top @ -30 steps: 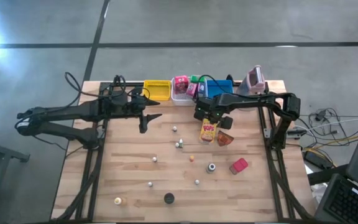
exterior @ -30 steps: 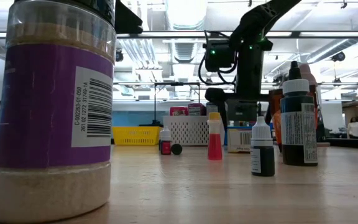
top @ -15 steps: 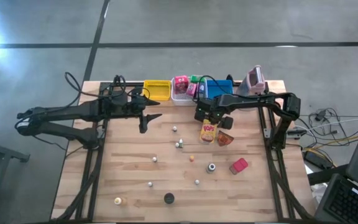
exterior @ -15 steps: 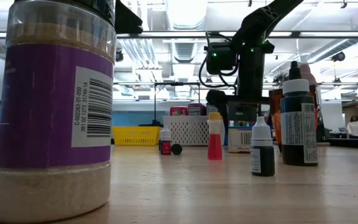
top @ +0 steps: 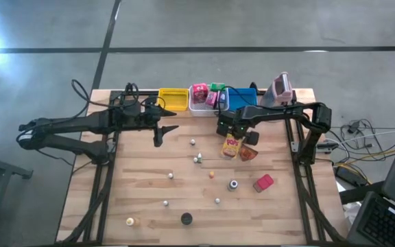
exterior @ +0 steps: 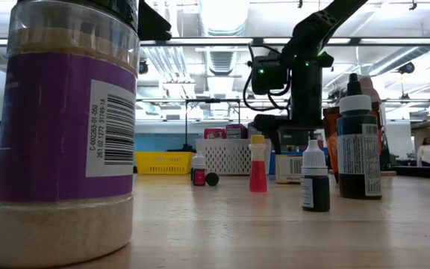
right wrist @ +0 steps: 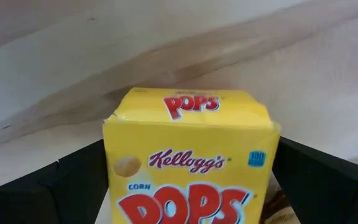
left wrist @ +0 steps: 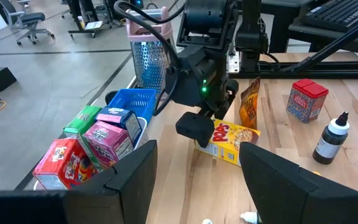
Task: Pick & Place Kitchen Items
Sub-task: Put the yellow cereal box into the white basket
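- The wooden table (top: 149, 206) fills the lower middle of the high view, and both my arms reach in over its far half.
- The yellow bin (top: 173, 99), white bin (top: 199, 108) and blue bin (top: 241, 95) stand in a row along the table's top edge, with the pink-grey device (top: 280, 87) just right of the blue one.
- My right hand (top: 234, 134) sits at centre-right of the high view, directly above the yellow Corn Pops box (top: 230, 145); its fingers stand wide, one on each side of the box, and I cannot tell whether they touch it.
- My left hand (top: 162, 130) hangs left of centre, fingers apart and holding nothing.
- In the left wrist view the Corn Pops box (left wrist: 227, 140) lies on the table, a brown packet (left wrist: 249, 107) upright just behind it and a red packet (left wrist: 306, 99) further right.
- Pink boxes (left wrist: 114, 135) stand in the white bin.
- A dark dropper bottle (left wrist: 329, 137) stands at the right edge of that view.
- Tiny whitish pieces (top: 197, 159) and a small dark round piece (top: 186, 219) are scattered over the lower table.
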You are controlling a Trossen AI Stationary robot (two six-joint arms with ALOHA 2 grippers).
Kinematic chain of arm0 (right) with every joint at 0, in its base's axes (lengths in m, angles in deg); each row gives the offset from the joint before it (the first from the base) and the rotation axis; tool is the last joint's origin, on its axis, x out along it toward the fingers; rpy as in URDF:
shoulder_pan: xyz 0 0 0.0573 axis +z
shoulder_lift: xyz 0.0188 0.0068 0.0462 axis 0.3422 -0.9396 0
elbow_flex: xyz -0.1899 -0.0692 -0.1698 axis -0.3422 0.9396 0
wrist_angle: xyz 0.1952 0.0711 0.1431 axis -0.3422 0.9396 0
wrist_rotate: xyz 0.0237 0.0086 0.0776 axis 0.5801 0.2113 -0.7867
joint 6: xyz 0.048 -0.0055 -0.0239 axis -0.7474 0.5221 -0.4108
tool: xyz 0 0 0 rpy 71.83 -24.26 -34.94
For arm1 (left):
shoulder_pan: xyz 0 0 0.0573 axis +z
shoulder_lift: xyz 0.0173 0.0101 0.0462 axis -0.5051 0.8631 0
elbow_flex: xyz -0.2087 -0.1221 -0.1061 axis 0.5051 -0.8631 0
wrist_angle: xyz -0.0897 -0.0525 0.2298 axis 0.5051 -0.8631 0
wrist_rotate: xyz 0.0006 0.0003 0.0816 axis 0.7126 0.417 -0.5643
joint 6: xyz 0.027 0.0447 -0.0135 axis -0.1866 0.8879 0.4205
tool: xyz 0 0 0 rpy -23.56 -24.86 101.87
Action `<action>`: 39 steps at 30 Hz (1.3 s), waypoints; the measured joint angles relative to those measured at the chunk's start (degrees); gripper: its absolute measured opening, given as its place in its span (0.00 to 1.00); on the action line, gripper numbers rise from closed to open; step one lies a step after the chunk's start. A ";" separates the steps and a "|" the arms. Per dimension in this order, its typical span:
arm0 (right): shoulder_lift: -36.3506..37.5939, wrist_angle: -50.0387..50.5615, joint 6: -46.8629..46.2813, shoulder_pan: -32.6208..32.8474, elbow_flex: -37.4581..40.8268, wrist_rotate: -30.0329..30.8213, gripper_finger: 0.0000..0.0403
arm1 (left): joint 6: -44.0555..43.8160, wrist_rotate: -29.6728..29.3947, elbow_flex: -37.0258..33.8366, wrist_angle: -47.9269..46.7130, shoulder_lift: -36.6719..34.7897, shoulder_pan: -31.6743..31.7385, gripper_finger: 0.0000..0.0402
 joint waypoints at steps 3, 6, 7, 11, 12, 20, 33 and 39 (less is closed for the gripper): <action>0.00 0.17 -3.08 0.15 -0.31 -1.28 0.99 | 0.00 -0.01 0.00 0.00 0.00 0.00 0.58; 0.00 0.01 -5.62 0.20 -0.60 -1.40 0.99 | 0.00 0.00 0.00 0.02 0.00 0.00 0.58; 0.00 -0.02 -6.46 0.20 -0.63 -1.48 0.99 | 0.00 0.00 0.00 0.00 0.00 0.00 0.58; 0.00 -0.19 -7.97 0.45 -0.63 -2.51 0.99 | 0.00 0.00 0.00 0.00 0.00 0.00 0.58; 0.00 -0.14 -8.15 0.48 -0.63 -3.14 0.99 | 0.01 -0.01 0.00 0.00 0.00 0.00 0.58; 0.00 2.90 -8.65 0.96 -0.52 -2.96 0.99 | 0.00 0.00 0.00 0.00 0.00 0.00 0.58; 0.00 3.35 -9.28 0.94 -0.50 -1.22 0.98 | 0.00 0.00 0.00 0.00 0.00 0.00 0.58; 0.00 3.17 -9.09 0.94 -0.50 -1.21 0.87 | 0.00 0.00 0.00 0.01 0.00 0.00 0.58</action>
